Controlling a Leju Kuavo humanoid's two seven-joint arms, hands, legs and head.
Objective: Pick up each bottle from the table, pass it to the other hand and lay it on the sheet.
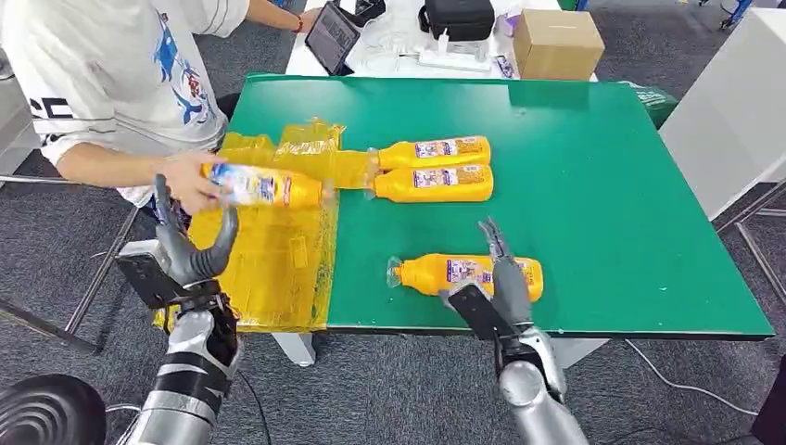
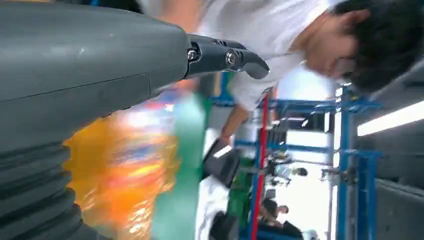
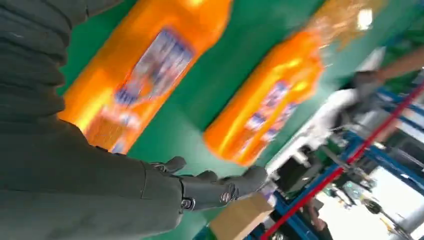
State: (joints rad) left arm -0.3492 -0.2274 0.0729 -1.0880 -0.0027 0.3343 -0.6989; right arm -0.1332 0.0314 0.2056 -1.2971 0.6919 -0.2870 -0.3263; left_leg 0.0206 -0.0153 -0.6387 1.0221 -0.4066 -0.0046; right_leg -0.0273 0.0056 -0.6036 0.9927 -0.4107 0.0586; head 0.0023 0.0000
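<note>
A yellow plastic sheet point(image 1: 269, 269) covers the left end of the green table point(image 1: 612, 204). Two orange bottles point(image 1: 436, 150) point(image 1: 436, 184) lie side by side at the table's middle, their caps toward the sheet. A third orange bottle point(image 1: 436, 273) lies near the front edge, and my right hand point(image 1: 500, 278) hovers at it with fingers stretched out and empty; the right wrist view shows this bottle point(image 3: 150, 70) beside my right hand point(image 3: 200, 187). A person's hand point(image 1: 190, 184) holds a fourth bottle point(image 1: 269, 185) over the sheet. My left hand point(image 1: 190, 246) is just below it, fingers spread, holding nothing.
A person in a white T-shirt point(image 1: 102, 74) stands at the table's left. Behind the green table, a white table carries a tablet point(image 1: 331, 35), a black bag point(image 1: 459, 19) and a cardboard box point(image 1: 556, 44). A white cabinet point(image 1: 732, 111) stands on the right.
</note>
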